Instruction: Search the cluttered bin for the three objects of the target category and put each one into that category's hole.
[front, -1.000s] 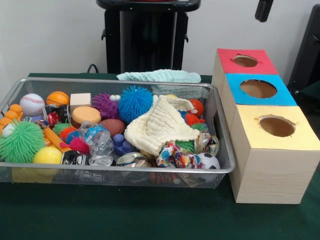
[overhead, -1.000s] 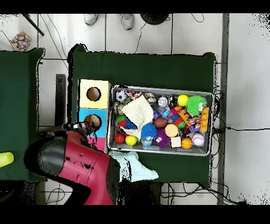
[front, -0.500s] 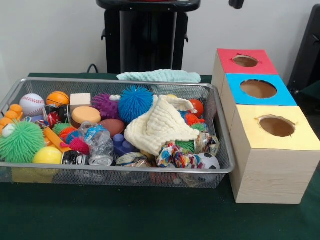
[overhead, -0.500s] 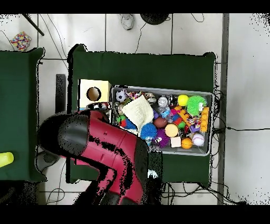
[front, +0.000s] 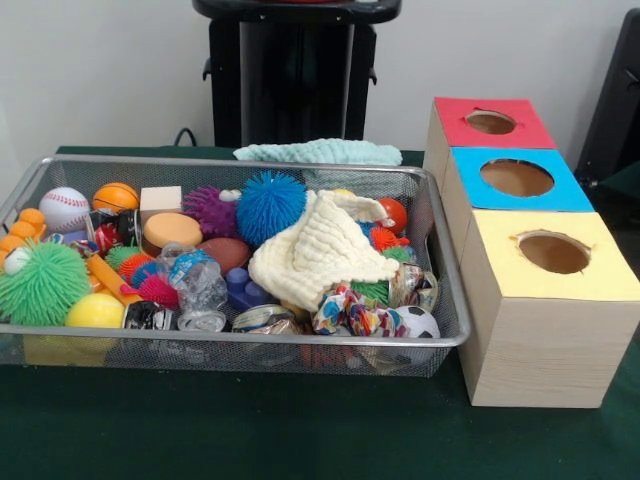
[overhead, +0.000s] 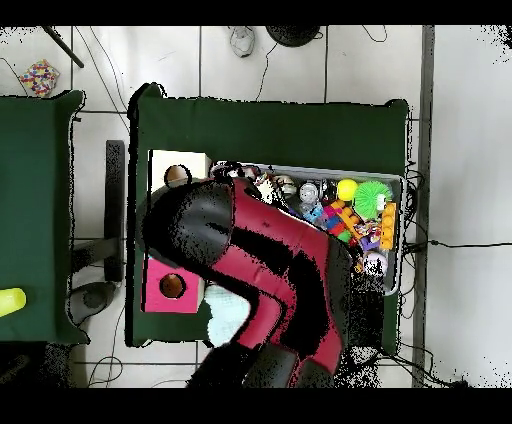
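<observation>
From overhead the red and black arm (overhead: 270, 275) sprawls across the left half of the mesh bin (overhead: 395, 180), hiding its jaws, so I cannot tell their state. The bin sits on the green tabletop (front: 300, 440), crammed with toys, beside three boxes (front: 540, 300) with holes.

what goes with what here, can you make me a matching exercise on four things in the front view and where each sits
Things:
1. baseball
2. soccer ball
3. cream cloth
4. red-topped box

Places:
A. bin's near right corner
B. farthest of the three boxes
C. bin's far left corner
D. draped over toys, right of the bin's middle

Pairs: 1-C, 2-A, 3-D, 4-B
</observation>
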